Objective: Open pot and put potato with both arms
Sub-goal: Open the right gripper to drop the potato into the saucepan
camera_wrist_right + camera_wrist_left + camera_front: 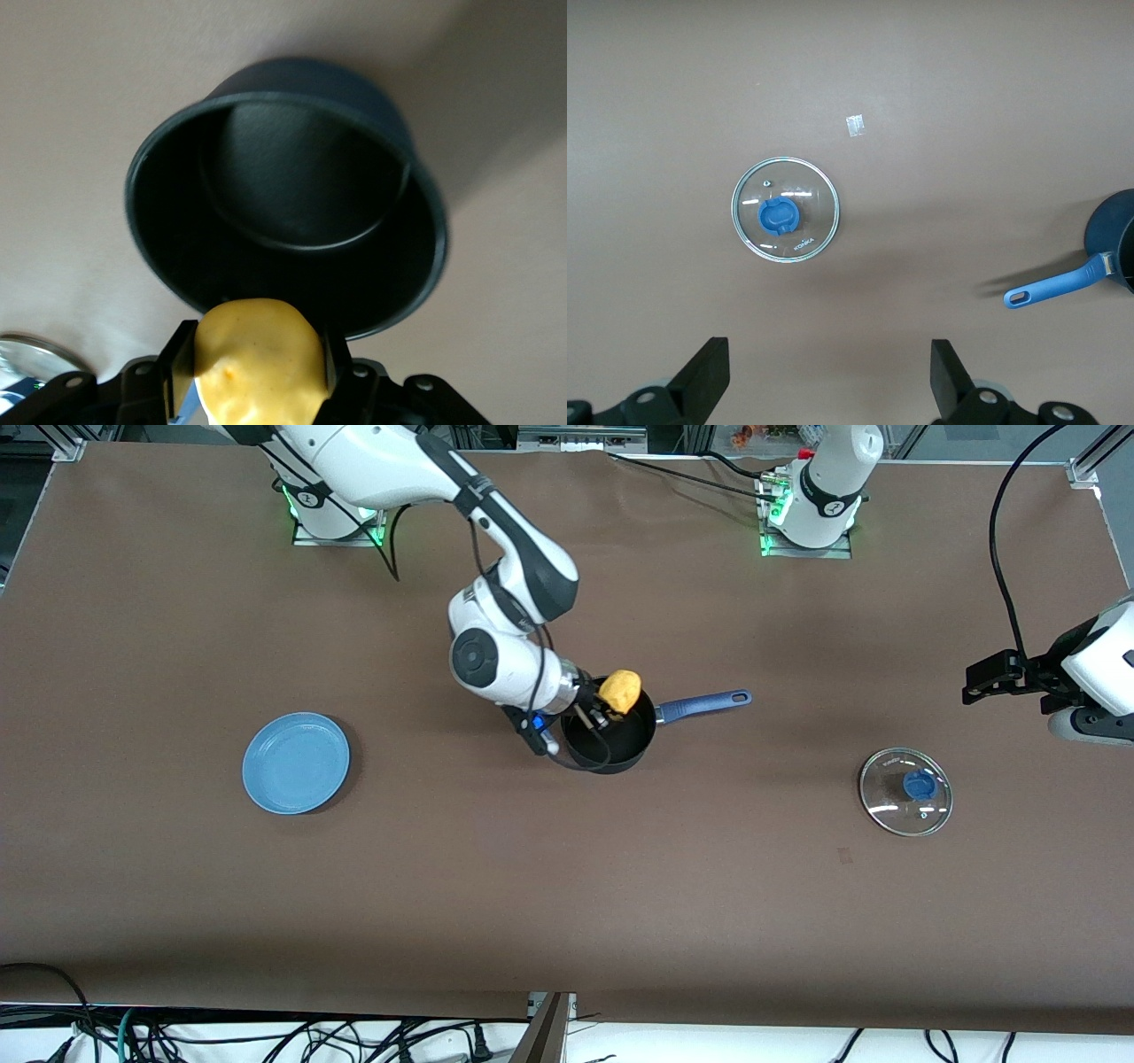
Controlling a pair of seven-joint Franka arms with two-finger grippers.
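The black pot (611, 740) stands open in the middle of the table, its blue handle (704, 704) pointing toward the left arm's end. My right gripper (611, 701) is shut on the yellow potato (620, 690) and holds it over the pot's rim. In the right wrist view the potato (257, 359) sits between the fingers above the empty pot (292, 190). The glass lid (905, 791) with its blue knob lies on the table near the left arm's end. My left gripper (830, 376) is open and empty, raised over the table beside the lid (785, 210).
A light-blue plate (296, 763) lies toward the right arm's end of the table. A small piece of tape (855, 126) lies on the table near the lid. The pot's handle (1059, 285) shows at the edge of the left wrist view.
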